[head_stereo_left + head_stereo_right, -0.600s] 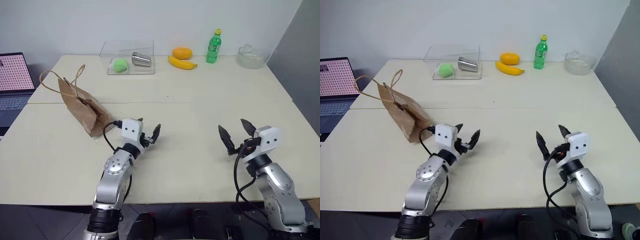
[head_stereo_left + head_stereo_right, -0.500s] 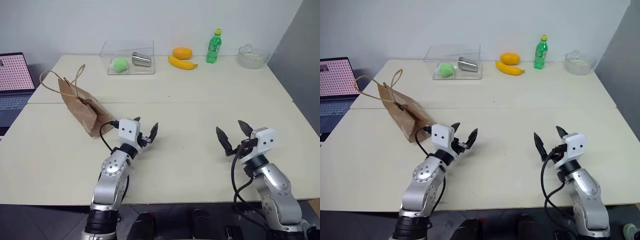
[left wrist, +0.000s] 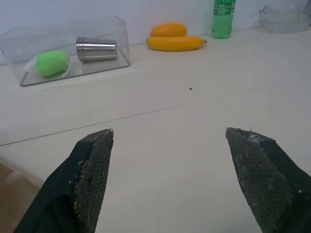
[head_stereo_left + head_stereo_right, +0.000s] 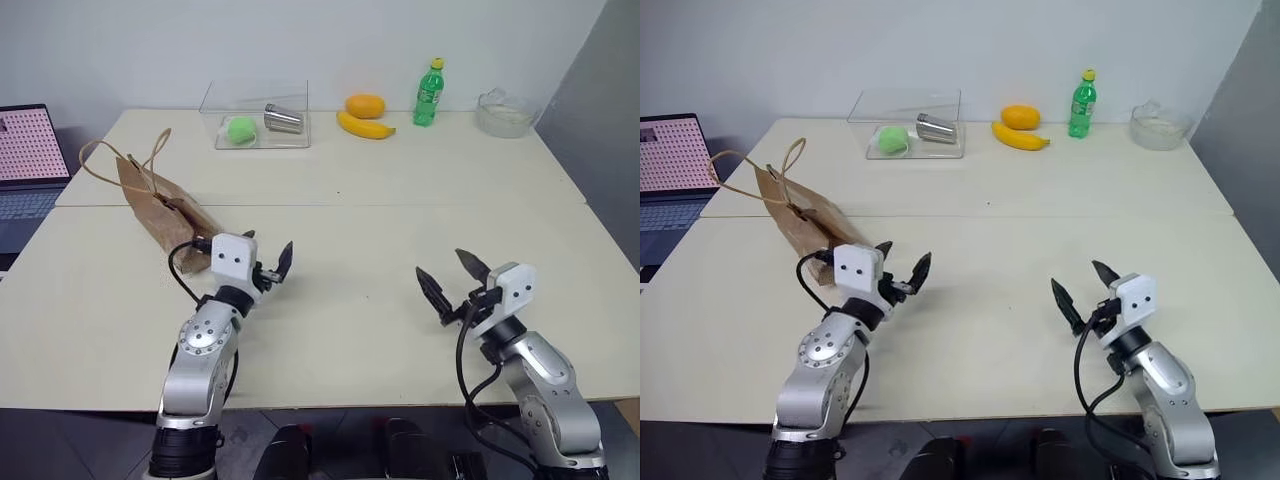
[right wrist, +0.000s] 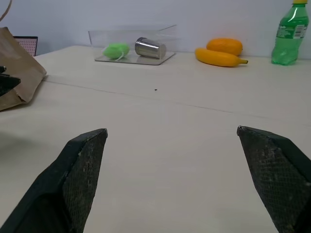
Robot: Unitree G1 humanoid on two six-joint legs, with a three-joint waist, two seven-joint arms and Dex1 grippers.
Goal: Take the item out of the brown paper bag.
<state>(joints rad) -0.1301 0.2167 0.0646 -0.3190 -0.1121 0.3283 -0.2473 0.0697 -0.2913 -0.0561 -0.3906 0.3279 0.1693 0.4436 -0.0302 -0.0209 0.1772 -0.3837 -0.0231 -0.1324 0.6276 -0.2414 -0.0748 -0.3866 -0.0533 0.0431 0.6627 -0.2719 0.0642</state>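
Observation:
The brown paper bag (image 4: 152, 205) lies creased on the left part of the table (image 4: 400, 190), its two loop handles pointing to the far left edge. The item is hidden. My left gripper (image 4: 268, 250) hovers just right of the bag's near end, open, with nothing between its fingers. It points level across the table, and a brown corner of the bag (image 3: 7, 177) sits beside one finger in the left wrist view. My right gripper (image 4: 442, 265) is open and empty over the right part of the table. The bag (image 5: 17, 68) also appears in the right wrist view.
Along the far edge stand a clear plastic box (image 4: 255, 120) holding a green ball and a metal cup, a banana (image 4: 364, 126), an orange fruit (image 4: 364, 104), a green bottle (image 4: 428, 93) and a glass bowl (image 4: 502, 113). A laptop (image 4: 28, 150) sits at the far left.
My left gripper has moved left, closer to the bag's near end. The right gripper has also shifted a little left. Both stay open. The bag has not moved.

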